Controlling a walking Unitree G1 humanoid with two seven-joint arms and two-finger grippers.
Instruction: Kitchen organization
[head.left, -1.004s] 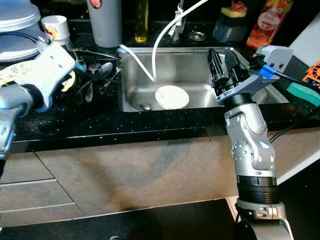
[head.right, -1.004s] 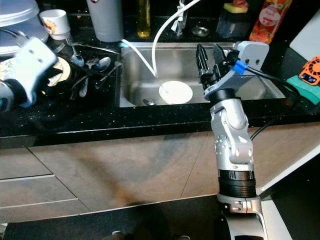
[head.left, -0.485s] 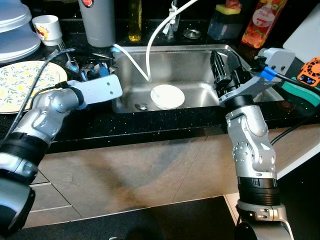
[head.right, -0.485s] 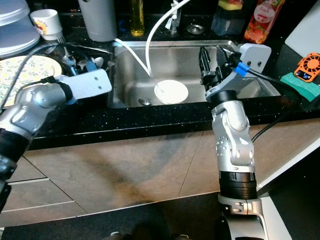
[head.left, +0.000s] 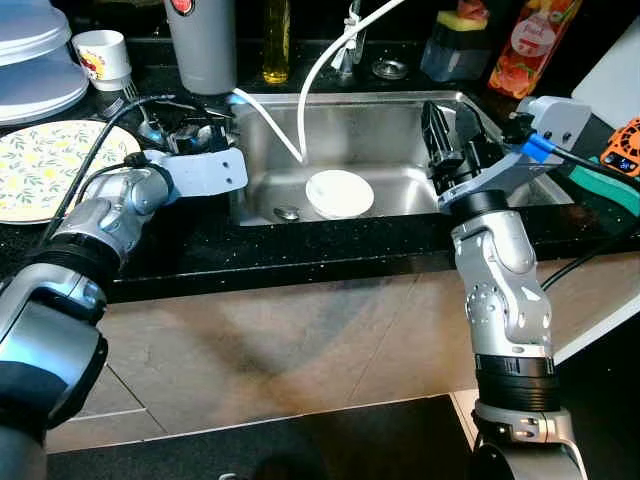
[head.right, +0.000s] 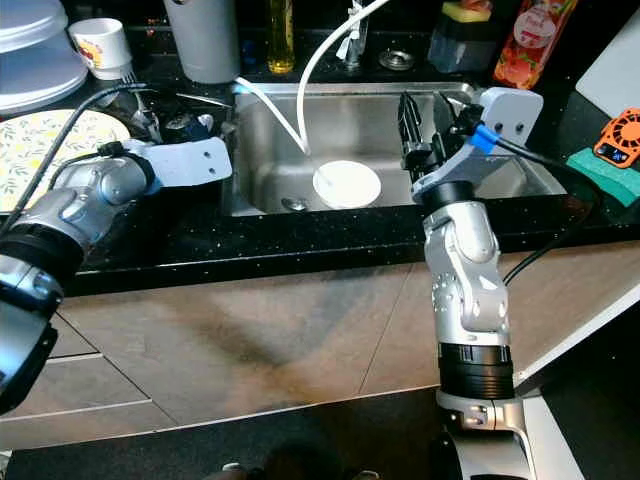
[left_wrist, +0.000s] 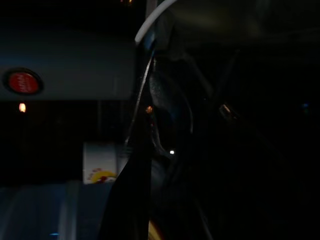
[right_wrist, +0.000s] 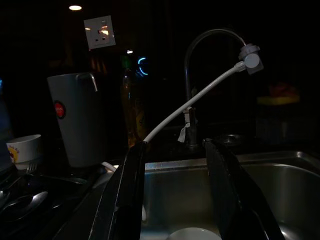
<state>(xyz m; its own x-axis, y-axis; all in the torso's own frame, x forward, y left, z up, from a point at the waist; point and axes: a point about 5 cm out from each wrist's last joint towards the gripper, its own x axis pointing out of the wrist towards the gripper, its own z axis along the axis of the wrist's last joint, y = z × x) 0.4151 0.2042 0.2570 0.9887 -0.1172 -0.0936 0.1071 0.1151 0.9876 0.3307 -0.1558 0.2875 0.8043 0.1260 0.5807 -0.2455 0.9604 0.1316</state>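
Observation:
A pile of cutlery (head.left: 168, 122) lies on the black counter just left of the sink (head.left: 395, 115). My left gripper (head.left: 192, 138) reaches into that pile, its white wrist block (head.left: 208, 172) at the sink's left rim. The left wrist view is very dark and shows a spoon-like shape (left_wrist: 167, 107). A yellow-flowered plate (head.left: 42, 168) lies flat on the counter to the left. A white dish (head.left: 339, 192) sits in the sink. My right gripper (head.left: 451, 125) hangs open above the sink's right side, holding nothing; its fingers (right_wrist: 131, 200) stand well apart.
A grey jug (head.left: 203, 45), white cup (head.left: 103, 55), stacked lids (head.left: 35, 72) and oil bottle (head.left: 278, 40) line the back. A white hose (head.left: 322, 65) hangs from the tap into the sink. A green sponge (head.left: 608, 186) and red bottle (head.left: 530, 45) sit right.
My left arm has swung from over the flowered plate to the cutlery beside the sink. The plate now lies uncovered on the counter. The right arm has stayed put.

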